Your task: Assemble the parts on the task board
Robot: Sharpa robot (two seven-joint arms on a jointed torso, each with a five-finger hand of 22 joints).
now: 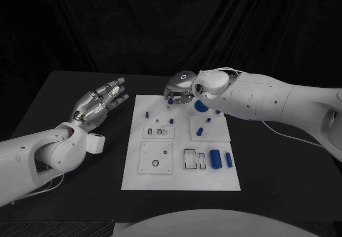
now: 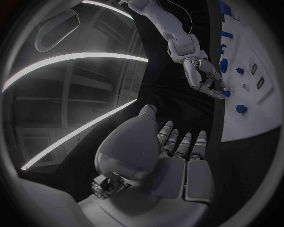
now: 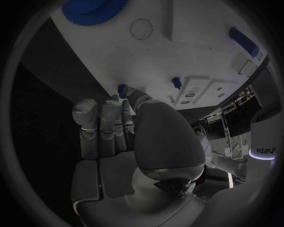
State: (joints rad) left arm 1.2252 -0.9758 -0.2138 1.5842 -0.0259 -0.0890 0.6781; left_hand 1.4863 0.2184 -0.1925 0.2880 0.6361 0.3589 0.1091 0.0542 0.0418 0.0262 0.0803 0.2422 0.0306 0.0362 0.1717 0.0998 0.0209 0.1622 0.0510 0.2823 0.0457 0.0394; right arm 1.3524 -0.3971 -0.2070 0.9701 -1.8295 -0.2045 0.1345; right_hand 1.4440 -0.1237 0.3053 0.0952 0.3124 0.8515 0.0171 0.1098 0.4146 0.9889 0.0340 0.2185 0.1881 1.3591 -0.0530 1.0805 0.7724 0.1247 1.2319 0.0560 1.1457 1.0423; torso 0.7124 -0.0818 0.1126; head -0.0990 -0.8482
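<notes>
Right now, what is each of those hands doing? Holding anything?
Left hand: open, holding nothing, beside the task board.
Right hand: fingertips at a small blue part; a grip cannot be told.

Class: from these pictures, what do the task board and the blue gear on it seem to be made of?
Task board: probably matte white plastic, flat with even tone and no glare. Blue gear: probably moulded or printed plastic, uniform blue with crisp teeth. Neither can be confirmed by sight.
</notes>
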